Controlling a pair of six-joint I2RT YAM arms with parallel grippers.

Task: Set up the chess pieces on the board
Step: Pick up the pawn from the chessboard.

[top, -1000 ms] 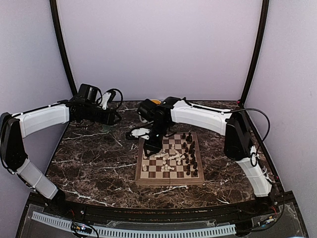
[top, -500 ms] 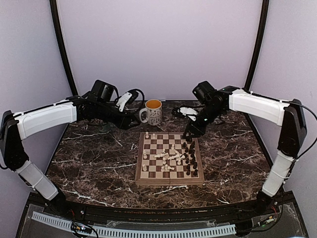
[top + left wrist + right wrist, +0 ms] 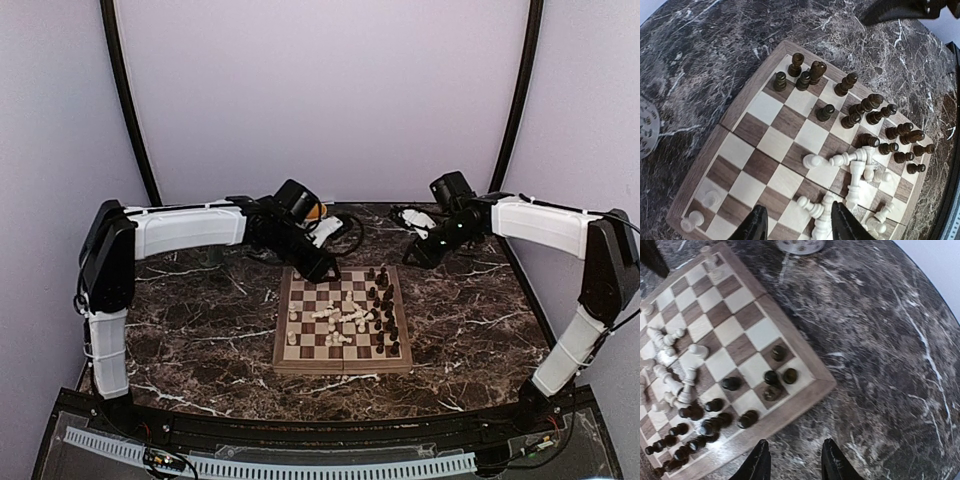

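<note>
**A:** Largest lot?
**B:** Table [image 3: 200, 320], dark marble. On it, mid-table, the board [image 3: 340, 366]: thick, rigid, stays put.

**A:** Grippers?
**B:** Left gripper [image 3: 800, 227]: jaws apart, empty, swung in from the far left to the board's far edge. Right gripper [image 3: 796, 462]: jaws apart, empty, drawn back off the far-right corner.

**A:** Smallest?
**B:** Chess pieces, unmoved. Dark set [image 3: 875, 112] is clustered on the board's right. Cream set [image 3: 855, 170] is mostly toppled mid-board. Likely light, hard and rolling; pinch each across its narrow stem.
</note>
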